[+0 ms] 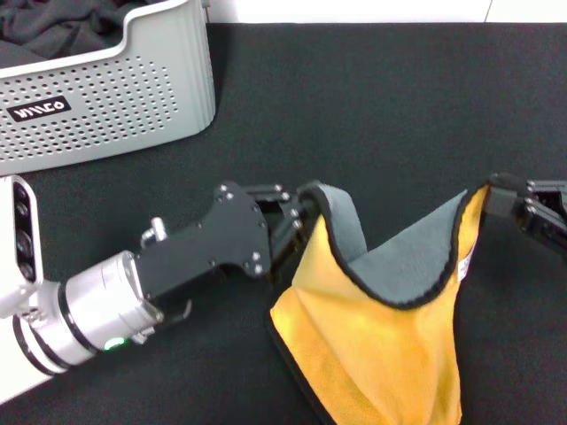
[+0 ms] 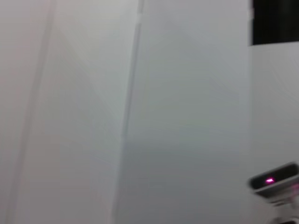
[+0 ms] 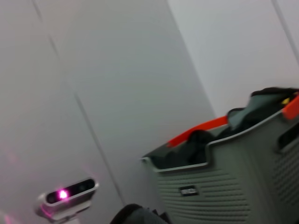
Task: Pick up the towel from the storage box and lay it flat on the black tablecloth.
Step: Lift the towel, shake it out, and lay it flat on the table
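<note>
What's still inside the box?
A dark cloth fills the box to the rim; the right wrist view shows something orange too. Whatever lies beneath them is covered.

Pale white wall panels (image 2: 140, 116) with thin vertical seams fill the wrist views, and a small device (image 3: 67, 198) glowing pink sits lower left.

Plush towel (image 1: 390, 354), matt textured black tablecloth (image 1: 372, 115), perforated plastic storage box (image 1: 115, 97)
</note>
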Tool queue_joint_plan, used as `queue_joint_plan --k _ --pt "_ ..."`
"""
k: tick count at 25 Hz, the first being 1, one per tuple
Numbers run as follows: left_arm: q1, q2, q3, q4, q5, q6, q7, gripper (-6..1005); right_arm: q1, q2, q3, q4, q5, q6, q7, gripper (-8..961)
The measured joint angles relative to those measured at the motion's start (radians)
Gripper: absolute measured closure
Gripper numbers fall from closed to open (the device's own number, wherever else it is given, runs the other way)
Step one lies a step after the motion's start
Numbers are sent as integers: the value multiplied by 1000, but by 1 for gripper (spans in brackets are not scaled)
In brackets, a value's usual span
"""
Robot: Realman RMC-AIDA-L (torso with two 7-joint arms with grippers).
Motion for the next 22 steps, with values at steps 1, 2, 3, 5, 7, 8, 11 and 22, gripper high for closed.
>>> queue_joint_plan --k 1,2,3,5,7,8,11,22 --pt "2 0 -26 1 0 -26 1 977 8 0 7 15 -3 -12 -14 947" --pt "3 0 -38 0 0 -40 1 977 17 1 12 29 -3 -26 -28 947" --pt "4 0 -60 0 0 -65 3 977 25 1 14 41 -4 -41 -37 947" --pt "5 -1 -85 1 0 -104 7 977 44 2 14 63 -4 -76 -52 946" --pt "6 -2 -101 2 -1 -145 12 977 58 7 15 88 -4 -119 -60 946" --pt "6 -3 -105 3 -8 -168 13 977 64 10 15 103 -2 -148 -67 946" --pt "6 -6 -109 3 -42 -214 23 977 78 15 15 137 7 -216 -85 946" --pt "-6 -10 -104 3 -174 -295 77 976 83 21 17 173 48 -340 -95 947"
